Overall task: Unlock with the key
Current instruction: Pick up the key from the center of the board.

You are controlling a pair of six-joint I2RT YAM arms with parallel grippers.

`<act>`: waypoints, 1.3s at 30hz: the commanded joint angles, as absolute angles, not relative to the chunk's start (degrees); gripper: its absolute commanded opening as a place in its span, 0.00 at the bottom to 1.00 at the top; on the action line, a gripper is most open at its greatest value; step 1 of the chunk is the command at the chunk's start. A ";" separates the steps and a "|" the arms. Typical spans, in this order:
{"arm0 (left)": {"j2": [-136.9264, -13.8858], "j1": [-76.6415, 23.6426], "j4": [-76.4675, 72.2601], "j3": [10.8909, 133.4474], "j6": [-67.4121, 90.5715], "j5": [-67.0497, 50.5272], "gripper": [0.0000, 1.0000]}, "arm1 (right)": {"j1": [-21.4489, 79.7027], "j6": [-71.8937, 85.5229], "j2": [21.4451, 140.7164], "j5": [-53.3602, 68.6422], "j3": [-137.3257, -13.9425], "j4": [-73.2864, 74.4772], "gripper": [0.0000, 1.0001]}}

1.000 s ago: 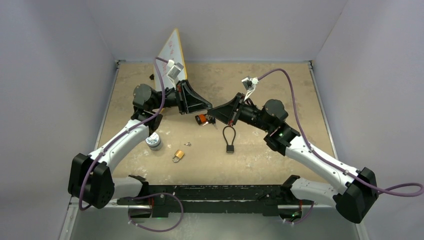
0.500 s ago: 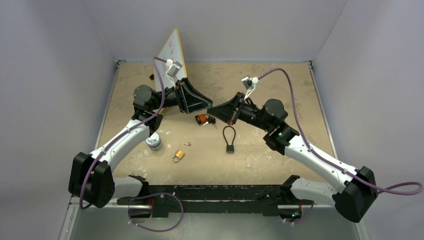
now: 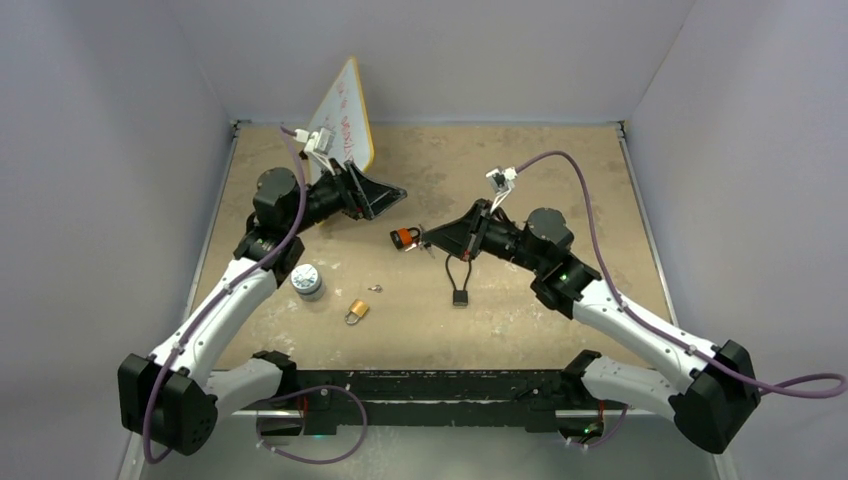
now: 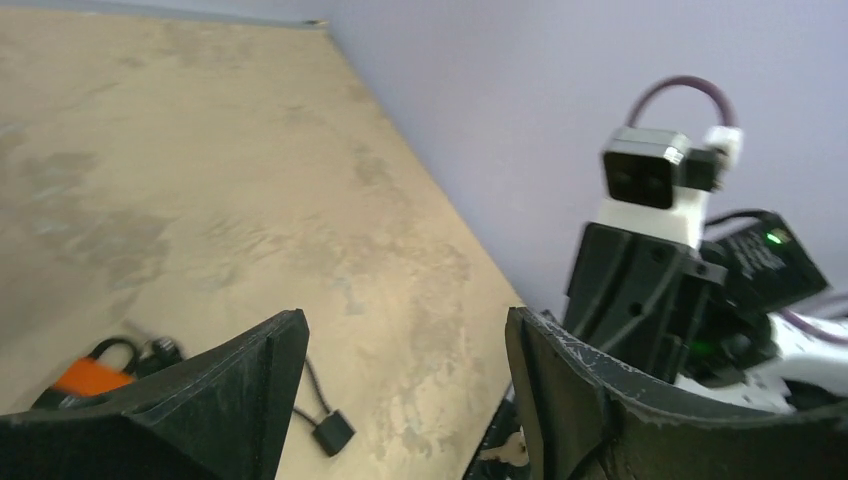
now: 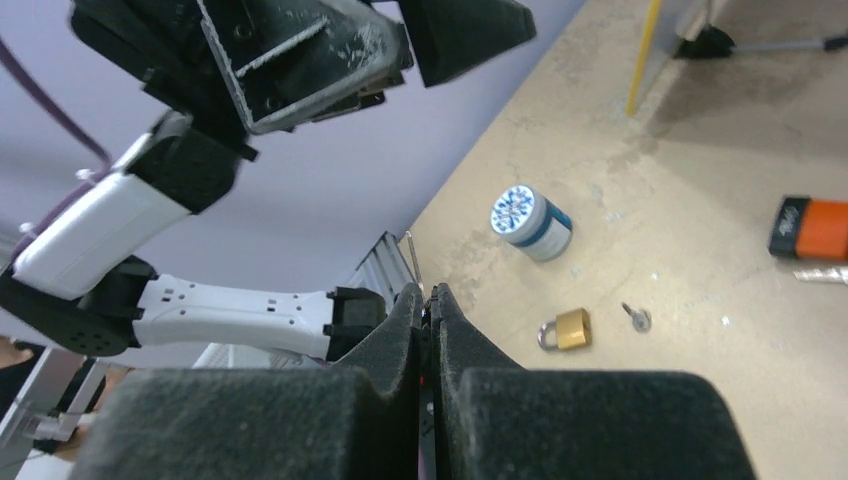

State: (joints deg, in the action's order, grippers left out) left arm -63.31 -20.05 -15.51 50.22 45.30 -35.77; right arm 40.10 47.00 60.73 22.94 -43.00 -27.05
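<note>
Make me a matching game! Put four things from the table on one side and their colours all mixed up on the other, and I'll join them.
Things:
1. round tin
2. cable lock
3. near padlock, the one closer to the arm bases
4. far padlock, the one farther from the arm bases

Colours:
A. orange and black
B. gold
C. all black
D. blue and white

Right pairs: 1-D, 2-C, 3-B, 4-A
</note>
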 commanded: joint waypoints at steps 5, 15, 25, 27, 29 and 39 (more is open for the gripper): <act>-62.88 -23.37 12.65 54.59 34.18 -18.69 0.76 | 39.92 50.20 51.88 5.52 -40.22 -5.46 0.00; -72.34 -36.30 17.50 55.42 36.99 -4.53 0.82 | 39.96 54.12 37.42 -13.86 -32.92 18.34 0.00; -87.03 -49.29 16.18 59.18 40.89 3.89 0.83 | 39.92 54.67 31.94 -16.37 -29.97 31.52 0.00; -89.61 -52.00 15.94 59.64 41.87 5.78 0.83 | 39.94 54.72 30.43 -16.60 -28.33 32.16 0.00; -92.29 -53.97 15.54 60.56 43.54 6.30 0.83 | 39.96 55.12 29.13 -17.20 -26.72 32.80 0.00; -104.97 -59.19 23.93 73.53 48.93 17.20 0.84 | 39.97 51.14 20.45 -8.91 -20.45 25.52 0.00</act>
State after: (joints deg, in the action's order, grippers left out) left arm -102.67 -58.50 20.18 68.29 45.54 9.76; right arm 40.07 53.17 24.93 -12.86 -22.70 30.04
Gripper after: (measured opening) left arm 0.835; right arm 0.012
